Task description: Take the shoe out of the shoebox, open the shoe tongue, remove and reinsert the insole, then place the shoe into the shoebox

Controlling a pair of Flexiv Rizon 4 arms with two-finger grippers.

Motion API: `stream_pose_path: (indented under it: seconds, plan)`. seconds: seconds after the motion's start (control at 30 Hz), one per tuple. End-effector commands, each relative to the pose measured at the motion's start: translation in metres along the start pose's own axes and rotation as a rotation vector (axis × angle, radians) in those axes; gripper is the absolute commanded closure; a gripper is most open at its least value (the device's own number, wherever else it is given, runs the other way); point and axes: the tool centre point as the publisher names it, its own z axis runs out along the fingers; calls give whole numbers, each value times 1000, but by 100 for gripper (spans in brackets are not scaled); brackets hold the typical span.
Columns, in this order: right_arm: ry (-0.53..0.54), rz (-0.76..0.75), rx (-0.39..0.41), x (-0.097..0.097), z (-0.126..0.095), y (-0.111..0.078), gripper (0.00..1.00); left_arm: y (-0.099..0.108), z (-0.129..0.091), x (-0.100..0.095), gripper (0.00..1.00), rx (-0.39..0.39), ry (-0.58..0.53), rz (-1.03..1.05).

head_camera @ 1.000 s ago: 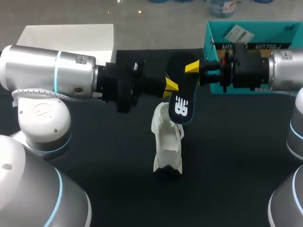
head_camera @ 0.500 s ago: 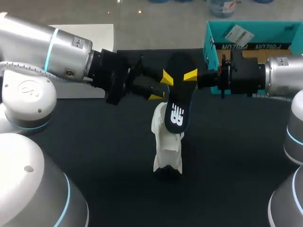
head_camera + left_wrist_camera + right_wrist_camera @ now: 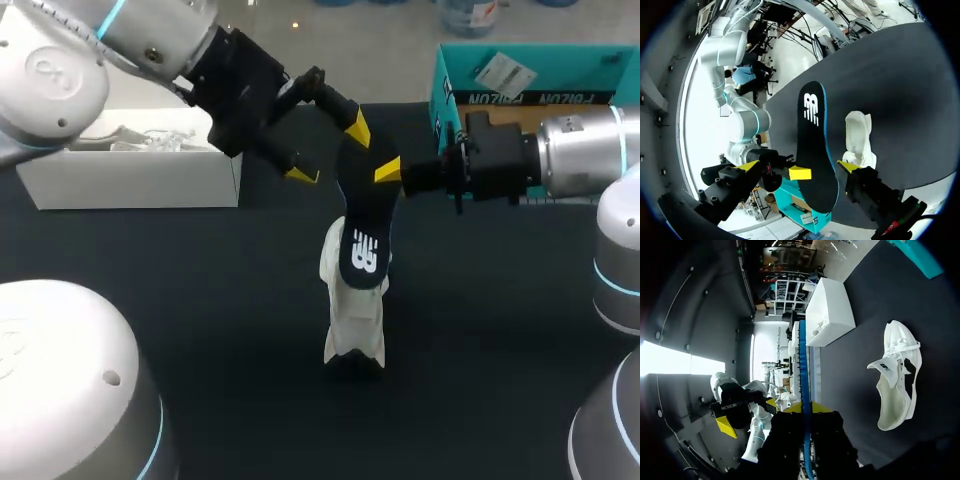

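Shoe [image 3: 352, 318]: white, out of the shoebox, resting on the dark table [image 3: 200, 300], lower centre of the head view.
Shoe tongue [image 3: 881, 365]: appears folded outward, leaving the opening exposed.
Insole [image 3: 360, 235]: dark, fully out of the shoe and held in the air at centre frame. Its lower end overlaps the shoe in the head view, but the wrist views show the two apart.
Right gripper [image 3: 387, 172]: enters from the right and is clamped on the insole's upper part, with the insole edge-on between its fingers.
Left gripper [image 3: 330, 150]: enters from the upper left with fingers spread wide, holding nothing. The insole sits between the tips with no contact visible.
Teal box: upper right of the frame.
Shoebox: white [image 3: 130, 182], upper left of the frame.
Completed, judged: shoe removal, tongue opening, insole removal.
Remaining, judged: reinsert the insole, then return the shoe to the shoebox.
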Motion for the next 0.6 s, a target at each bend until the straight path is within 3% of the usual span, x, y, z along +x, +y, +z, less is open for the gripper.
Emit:
stream_pose_path:
  seconds: [0.03,0.27,0.6]
  plan:
    - [-23,8,12,0,9,5,100,10,-6,-11,0,117,313,5]
    - [-29,12,15,-3,14,5,100,12,-14,-15,0,163,484,-16]
    - [-18,9,12,-7,21,9,100,22,-20,-21,0,90,634,37]
